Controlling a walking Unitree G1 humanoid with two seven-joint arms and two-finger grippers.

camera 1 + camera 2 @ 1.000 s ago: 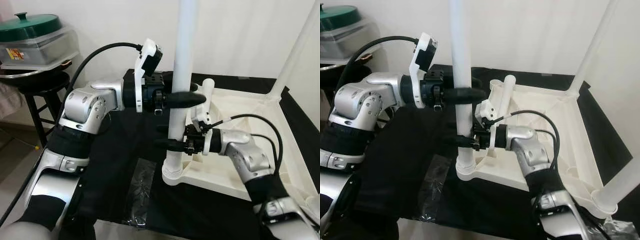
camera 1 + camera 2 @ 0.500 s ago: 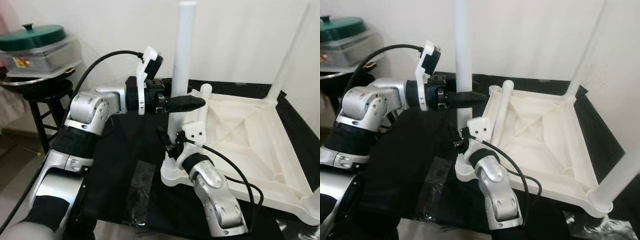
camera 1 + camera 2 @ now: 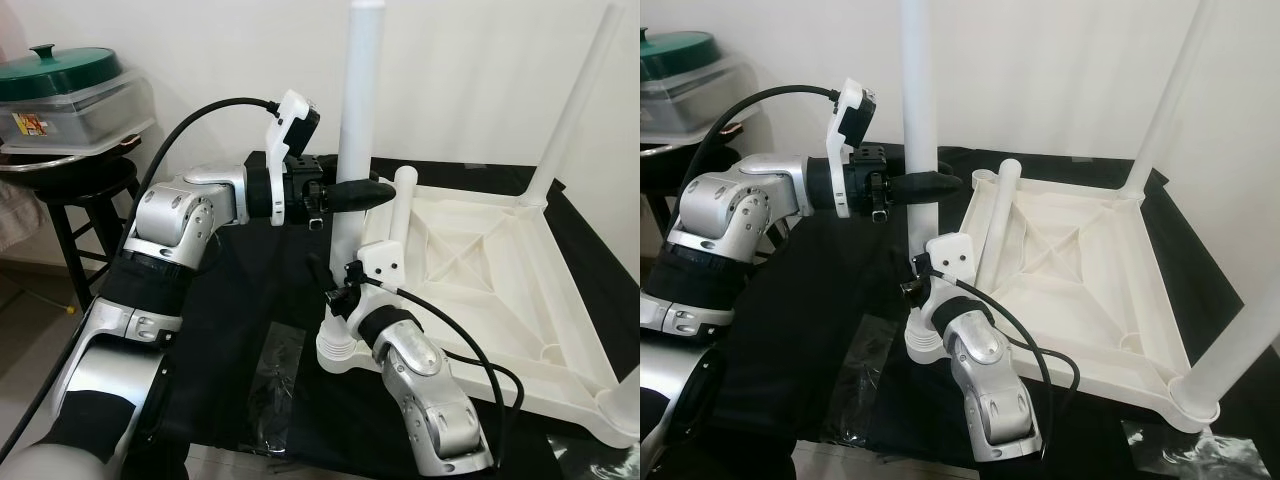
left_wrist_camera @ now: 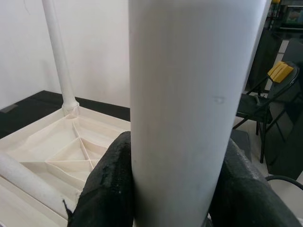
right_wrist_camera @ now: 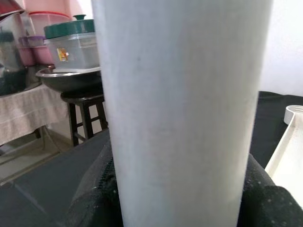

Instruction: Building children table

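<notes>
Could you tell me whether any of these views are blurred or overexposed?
Left eye view: sharp, evenly lit; the white table leg nearly blends into the bright wall. Left wrist view: leg very close, soft, between the left gripper's fingers. Right wrist view: leg grainy.

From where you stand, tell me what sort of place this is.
Probably a room in a home, used for storage: a green-lidded food container sits on a black stool, a folding chair stands nearby, and the upturned white table lies on black cloth.

table leg (image 3: 358, 110): smooth matt white plastic | upturned tabletop (image 3: 480, 262): same white plastic, ribbed, slight sheen | left tool (image 3: 362, 193) fingers (image 4: 109, 184): black, rough grainy rubber-like pads | arms (image 3: 178, 208): brushed silver metal | cloth (image 3: 240, 300): matt black fabric | plastic wrapper (image 3: 275, 385): clear, glossy, crinkled
</notes>
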